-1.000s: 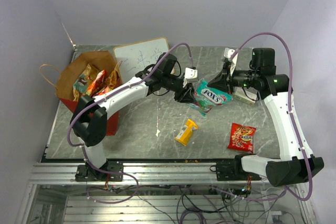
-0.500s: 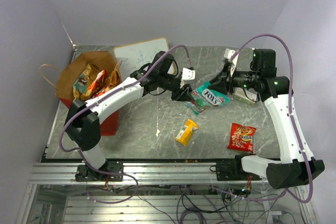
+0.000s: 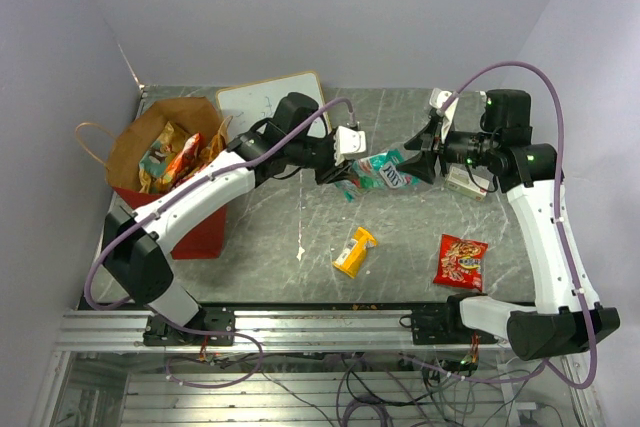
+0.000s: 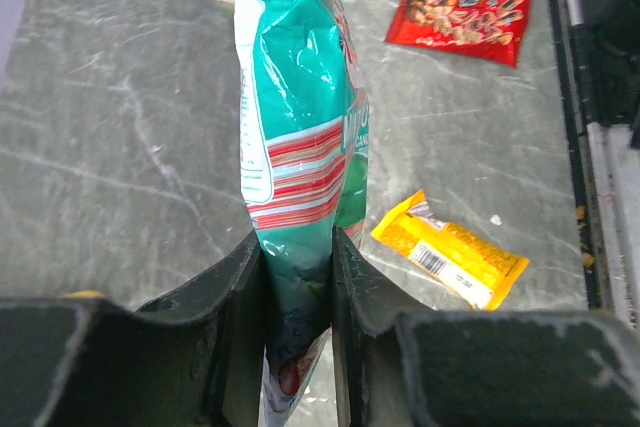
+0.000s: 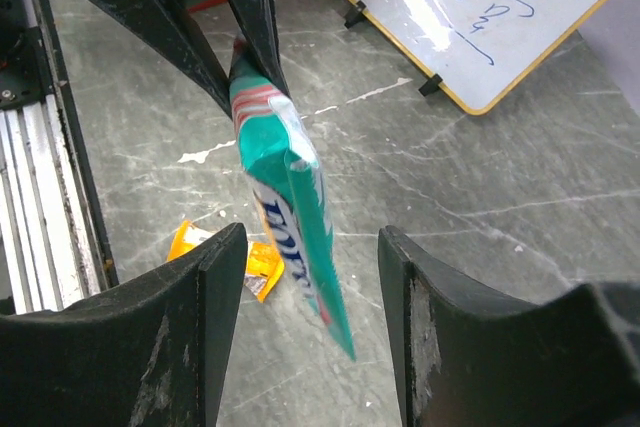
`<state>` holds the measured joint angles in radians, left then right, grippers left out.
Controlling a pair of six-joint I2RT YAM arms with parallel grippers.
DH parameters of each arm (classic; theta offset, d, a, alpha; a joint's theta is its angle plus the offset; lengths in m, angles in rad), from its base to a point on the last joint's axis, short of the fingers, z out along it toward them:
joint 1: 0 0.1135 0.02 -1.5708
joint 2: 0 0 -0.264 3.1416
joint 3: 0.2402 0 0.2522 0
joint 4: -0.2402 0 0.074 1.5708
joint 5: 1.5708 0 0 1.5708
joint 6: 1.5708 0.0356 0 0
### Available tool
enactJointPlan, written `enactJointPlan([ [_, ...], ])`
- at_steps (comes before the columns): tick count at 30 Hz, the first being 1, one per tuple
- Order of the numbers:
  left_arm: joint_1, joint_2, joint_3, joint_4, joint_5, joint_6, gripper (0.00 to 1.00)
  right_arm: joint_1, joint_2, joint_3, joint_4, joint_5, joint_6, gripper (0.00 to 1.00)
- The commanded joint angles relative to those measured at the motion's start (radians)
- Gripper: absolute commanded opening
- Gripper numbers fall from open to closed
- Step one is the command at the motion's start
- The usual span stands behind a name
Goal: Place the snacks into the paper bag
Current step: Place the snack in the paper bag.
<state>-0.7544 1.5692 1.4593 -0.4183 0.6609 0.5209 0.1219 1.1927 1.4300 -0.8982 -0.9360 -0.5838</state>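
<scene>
A teal-white candy bag (image 3: 385, 172) hangs above the middle of the table. My left gripper (image 3: 335, 175) is shut on its left end; the left wrist view shows the candy bag (image 4: 300, 117) pinched between both pads of that gripper (image 4: 298, 242). My right gripper (image 5: 312, 247) stands open around the free end of the candy bag (image 5: 290, 187), touching it on neither side. The red paper bag (image 3: 205, 232) stands at the far left with several snacks (image 3: 180, 152) inside. A yellow pack (image 3: 354, 251) and a red pack (image 3: 461, 260) lie on the table.
A white framed board (image 3: 268, 102) stands at the back, beside the paper bag. A small white box (image 3: 462, 180) lies under my right arm. The table's metal rail (image 3: 320, 322) runs along the near edge.
My right gripper has opened and let go of the candy bag. My left gripper, still shut on the bag, has carried it a little to the left.
</scene>
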Motion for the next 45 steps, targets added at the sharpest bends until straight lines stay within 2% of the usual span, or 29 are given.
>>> enactJointPlan([
  [1,-0.001,-0.071,0.042,-0.006,-0.126,0.033,0.07,0.005,-0.013,0.030,0.002,0.042,0.005,0.56],
  [11,0.001,-0.119,0.156,-0.099,-0.314,-0.007,0.07,0.003,-0.045,-0.033,0.070,0.127,0.046,0.57],
  [19,0.018,-0.199,0.208,-0.144,-0.441,-0.086,0.07,0.003,-0.089,-0.258,0.186,0.234,0.032,0.57],
  [25,0.102,-0.269,0.232,-0.169,-0.415,-0.133,0.07,0.002,-0.094,-0.317,0.207,0.245,-0.009,0.57],
  [32,0.279,-0.355,0.285,-0.217,-0.419,-0.177,0.07,0.002,-0.009,-0.416,0.262,0.247,-0.045,0.57],
  [45,0.430,-0.433,0.415,-0.418,-0.858,-0.090,0.07,0.001,-0.036,-0.520,0.355,0.271,-0.008,0.57],
])
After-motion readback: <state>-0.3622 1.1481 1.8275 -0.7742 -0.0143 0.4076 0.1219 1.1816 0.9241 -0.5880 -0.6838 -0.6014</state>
